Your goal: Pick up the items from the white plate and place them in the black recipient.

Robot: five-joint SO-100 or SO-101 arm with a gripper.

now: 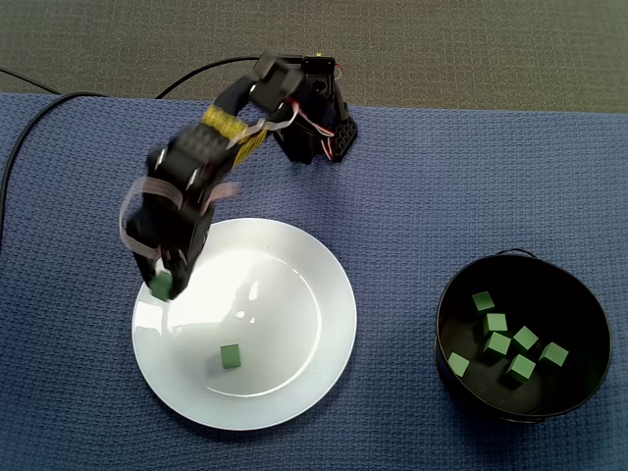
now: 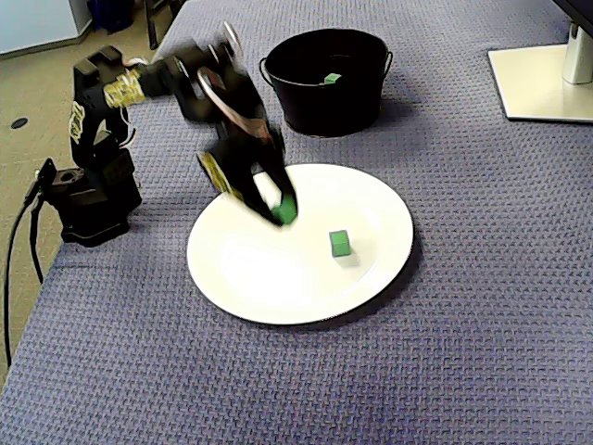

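Note:
A white plate (image 1: 294, 324) (image 2: 371, 204) lies on the blue mat. One green cube (image 1: 231, 356) (image 2: 340, 243) rests on it, apart from the arm. My gripper (image 1: 162, 285) (image 2: 284, 211) hangs over the plate's edge, blurred by motion, shut on a second green cube (image 1: 160, 286) (image 2: 285, 212) held at its fingertips. The black bucket (image 1: 579, 294) (image 2: 287, 93) stands beside the plate and holds several green cubes (image 1: 497, 343); in a fixed view only one cube (image 2: 332, 79) shows inside it.
The arm's base (image 1: 319, 137) (image 2: 88, 199) sits at the mat's edge with cables (image 1: 29, 128) trailing off. A white stand foot (image 2: 542, 79) lies at the upper right of a fixed view.

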